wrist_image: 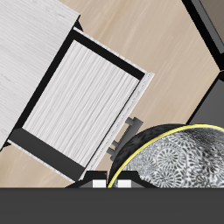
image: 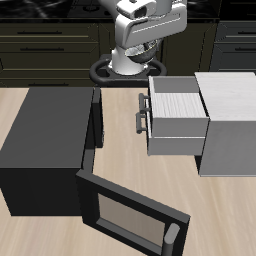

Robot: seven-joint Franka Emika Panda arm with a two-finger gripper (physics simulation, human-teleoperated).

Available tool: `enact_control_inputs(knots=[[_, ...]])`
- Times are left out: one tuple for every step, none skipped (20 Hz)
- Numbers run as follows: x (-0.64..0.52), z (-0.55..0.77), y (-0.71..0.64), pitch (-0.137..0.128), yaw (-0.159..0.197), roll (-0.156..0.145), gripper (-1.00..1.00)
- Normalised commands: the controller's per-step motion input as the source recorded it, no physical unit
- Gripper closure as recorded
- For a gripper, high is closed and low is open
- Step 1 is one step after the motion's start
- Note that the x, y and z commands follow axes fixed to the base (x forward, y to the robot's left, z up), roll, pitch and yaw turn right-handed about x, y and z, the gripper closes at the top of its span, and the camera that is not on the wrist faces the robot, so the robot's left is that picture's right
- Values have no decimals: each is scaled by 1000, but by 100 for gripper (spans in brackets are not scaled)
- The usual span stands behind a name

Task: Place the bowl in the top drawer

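Note:
The bowl (wrist_image: pixel 179 164), round, silver-grey with a speckled shiny inside, hangs close under my gripper (wrist_image: pixel 112 182), which is shut on its rim. In the wrist view it is in the air just past the drawer's front. The top drawer (wrist_image: pixel 87 105) is pulled open, its whitish inside bare and its grey bar handle (wrist_image: pixel 131 129) beside the bowl. In the exterior view my gripper (image: pixel 138 62) is raised toward the back of the table, behind the open top drawer (image: pixel 178 112) of the light grey cabinet (image: pixel 230 120). I cannot tell the bowl apart from the gripper there.
A black microwave (image: pixel 45 140) stands beside the drawer, its windowed door (image: pixel 130 215) swung open and lying toward the table's front edge. A dark round base plate (image: pixel 100 70) lies at the back.

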Motion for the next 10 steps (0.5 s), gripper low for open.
enact_control_inputs(knots=[[47, -11, 186, 16, 288, -43, 100], [48, -11, 233, 2, 235, -4, 100], [186, 155, 96, -10, 267, -64, 100], [112, 83, 68, -1, 110, -21, 100], [182, 66, 77, 54, 183, -7, 100], [4, 2, 13, 0, 0, 0, 100], [412, 288, 74, -13, 323, -88, 100], [159, 57, 88, 14, 162, 9, 100], [156, 82, 34, -65, 215, -34, 100], [14, -7, 7, 0, 0, 0, 100]])
